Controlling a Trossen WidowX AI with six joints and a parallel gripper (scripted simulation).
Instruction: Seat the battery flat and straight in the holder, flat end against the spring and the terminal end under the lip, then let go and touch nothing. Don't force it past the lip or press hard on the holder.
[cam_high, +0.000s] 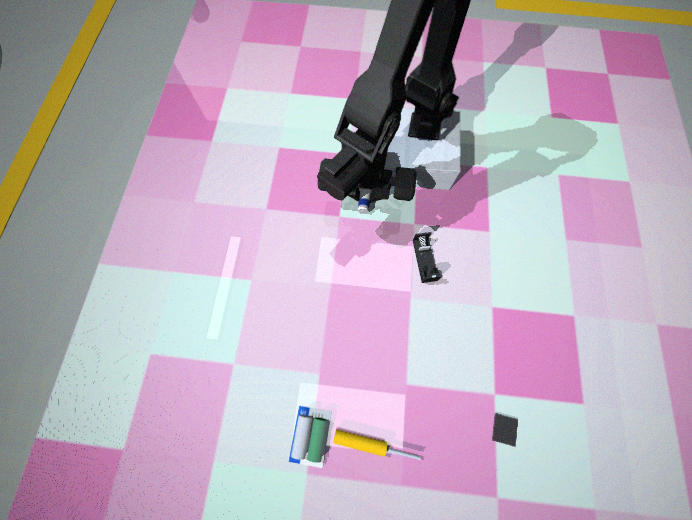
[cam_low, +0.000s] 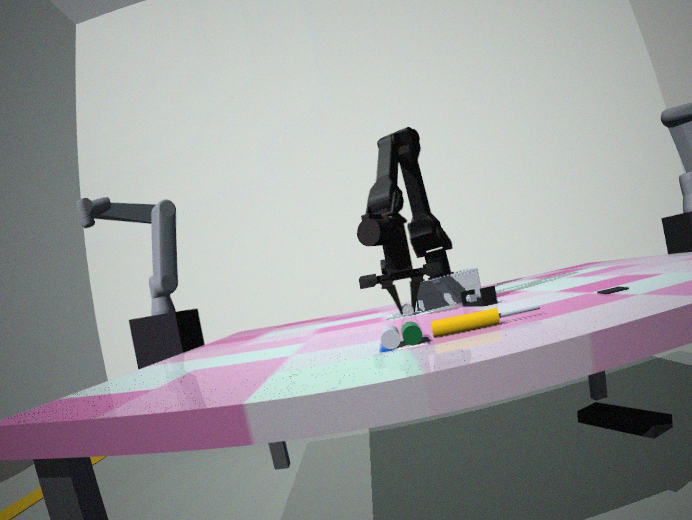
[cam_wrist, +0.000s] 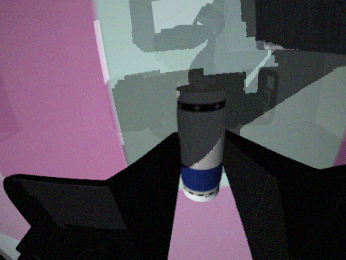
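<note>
With the battery (cam_high: 363, 203) (cam_low: 407, 308) (cam_wrist: 201, 137) between my fingertips, the thing that matters is its axis. In the wrist view it runs across my closing direction, one fingertip by each flank, blue band towards the near end. My gripper (cam_high: 364, 196) (cam_low: 407, 311) (cam_wrist: 200, 138) is partly closed, fingers right up against or just beside the casing; can't tell if they're actually clamped. Battery is low at the table, outside the holder (cam_high: 426, 260) (cam_low: 488, 295), so seating isn't done.

From above, the holder sits down and to the right of the battery, apart from it. The two long axes are roughly similar but lean opposite ways, so I'd expect a small wrist turn after the lift. Coil looks to be at the holder's upper end in that view. Can't be sure which battery end is the terminal; check before lowering. Mine is the only arm at the battery.

Next, I'd confirm grip, lift straight, carry across. Risk: a tilted entry jamming at the lip. Screwdriver (cam_high: 360, 441) (cam_low: 464, 322) is well apart from the holder.
</note>
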